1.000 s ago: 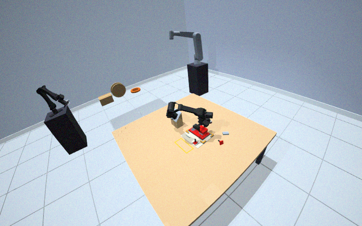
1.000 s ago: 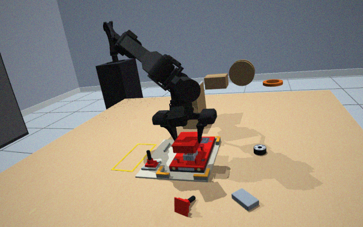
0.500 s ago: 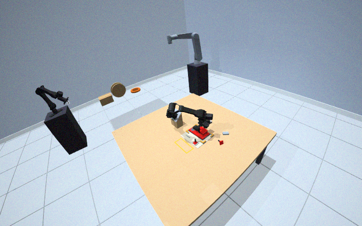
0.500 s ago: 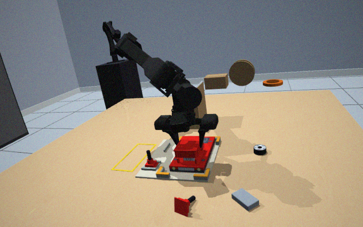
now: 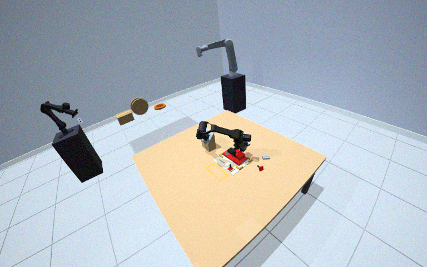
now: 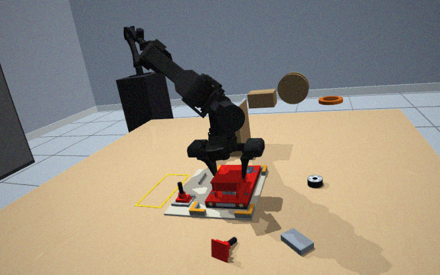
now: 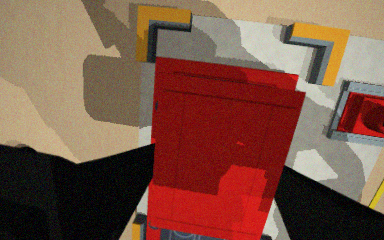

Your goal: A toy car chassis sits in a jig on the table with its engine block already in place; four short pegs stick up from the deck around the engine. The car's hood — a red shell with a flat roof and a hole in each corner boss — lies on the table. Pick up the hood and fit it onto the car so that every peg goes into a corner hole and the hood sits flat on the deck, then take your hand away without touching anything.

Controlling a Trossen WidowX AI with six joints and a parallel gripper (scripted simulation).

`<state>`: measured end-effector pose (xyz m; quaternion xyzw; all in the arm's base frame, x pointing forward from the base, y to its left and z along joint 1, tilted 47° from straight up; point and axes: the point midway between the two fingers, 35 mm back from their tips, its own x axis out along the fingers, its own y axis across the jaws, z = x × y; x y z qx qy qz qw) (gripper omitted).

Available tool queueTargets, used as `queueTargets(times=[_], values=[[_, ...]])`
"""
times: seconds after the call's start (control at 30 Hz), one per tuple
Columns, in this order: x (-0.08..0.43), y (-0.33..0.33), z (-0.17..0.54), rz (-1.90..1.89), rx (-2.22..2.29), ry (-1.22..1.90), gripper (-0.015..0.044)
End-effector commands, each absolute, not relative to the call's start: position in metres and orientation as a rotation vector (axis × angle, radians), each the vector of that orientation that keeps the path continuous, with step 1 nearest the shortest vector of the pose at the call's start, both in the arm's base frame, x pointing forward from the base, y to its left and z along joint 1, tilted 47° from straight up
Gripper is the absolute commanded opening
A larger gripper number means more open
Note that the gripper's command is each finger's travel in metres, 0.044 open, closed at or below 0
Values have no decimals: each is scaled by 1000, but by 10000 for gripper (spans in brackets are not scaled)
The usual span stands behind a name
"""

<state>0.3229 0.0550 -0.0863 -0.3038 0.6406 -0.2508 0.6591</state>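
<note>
The red hood [image 6: 225, 185] [image 7: 225, 125] is level over the middle of the red chassis [image 6: 227, 200] [image 7: 185, 234], a little above its deck. Part of the grey engine and red pegs show under the hood's front edge in the exterior view; whether pegs have entered the holes is hidden. My gripper [image 6: 229, 177] [image 7: 214, 159] is shut on the hood, one finger on each long side. The chassis sits in the white jig [image 6: 181, 212] [image 7: 260, 40] between orange corner brackets. In the top view, hood and deck merge into one red shape.
A small red part with a black handle [image 6: 183, 197] stands in a holder beside the chassis. A similar red part [image 6: 220, 249] [image 5: 261, 168], a grey block [image 6: 297, 241] [image 5: 266, 157] and a black wheel [image 6: 314, 182] lie nearby. A brown wedge block [image 5: 208, 145] stands behind.
</note>
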Motion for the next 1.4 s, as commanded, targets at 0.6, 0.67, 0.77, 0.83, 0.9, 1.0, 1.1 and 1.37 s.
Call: queueTargets(times=[0.6, 0.67, 0.77, 0.83, 0.9, 1.0, 1.1, 1.37], values=[[323, 50, -91, -566, -694, 1448, 0], [323, 49, -92, -566, -694, 1448, 0], [323, 48, -92, -566, -694, 1448, 0], [323, 48, -93, -566, -694, 1448, 0], [323, 47, -94, -566, -694, 1448, 0], [323, 46, -94, -566, -694, 1448, 0], [323, 46, -94, -566, -694, 1448, 0], [323, 49, -92, -566, -693, 1448, 0]])
